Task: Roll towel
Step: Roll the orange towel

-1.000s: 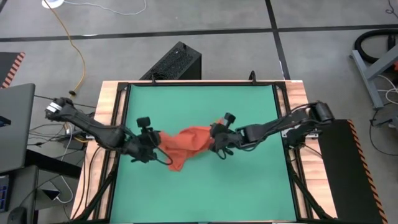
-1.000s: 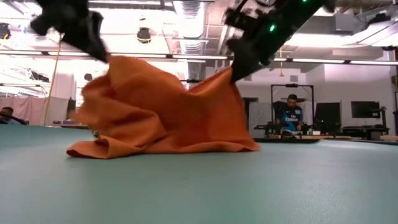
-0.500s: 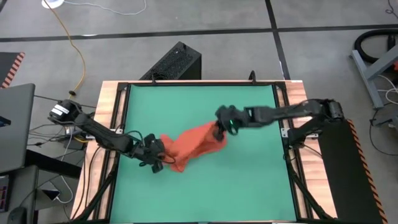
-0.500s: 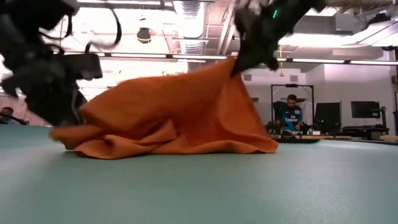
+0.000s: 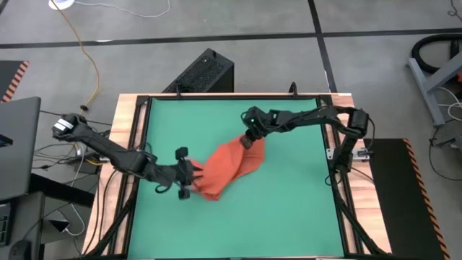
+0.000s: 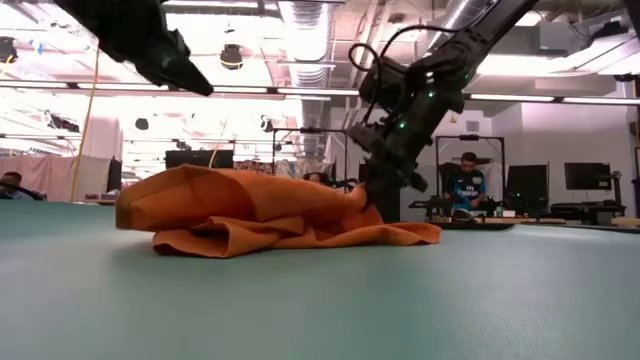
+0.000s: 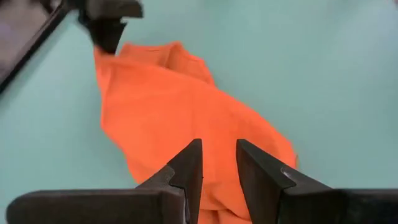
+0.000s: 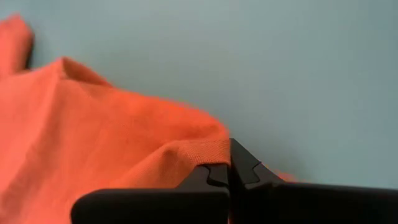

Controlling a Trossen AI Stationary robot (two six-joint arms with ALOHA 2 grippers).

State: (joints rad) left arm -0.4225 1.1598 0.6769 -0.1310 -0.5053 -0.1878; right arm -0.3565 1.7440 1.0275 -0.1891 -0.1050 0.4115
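Note:
The orange-red towel [image 5: 229, 167] lies crumpled in folds on the green mat [image 5: 289, 209], running from near left to far right. In the low view the towel [image 6: 270, 210] is a low heap. My right gripper [image 5: 249, 141] is shut on the towel's far-right end, low over the mat [image 6: 380, 190]. My left gripper [image 5: 192, 178] stands open at the towel's near-left end. It hangs above the cloth and clear of it [image 6: 195, 85], and the towel [image 7: 180, 106] shows beyond its gripper [image 7: 219, 165]. My right gripper pinches the towel's hemmed edge [image 8: 208, 152] at its far-right end between its two shut fingers. The fingers slant down at it from the table's right side. That end sits just above the mat, and the rest of the cloth lies slack on the mat.
The mat lies in a wooden frame with dark rails [image 5: 133, 144]. A black box [image 5: 202, 72] stands beyond the far edge and a laptop [image 5: 18, 144] at the left. Bare mat lies toward the near edge and the right. A person [image 6: 468, 185] sits far behind.
Both grippers held the towel raised between them. My left gripper sank toward the mat, let go of the near-left end and rose clear. My right gripper went toward the far edge and down with its end. The towel has dropped from a tent shape into a low heap.

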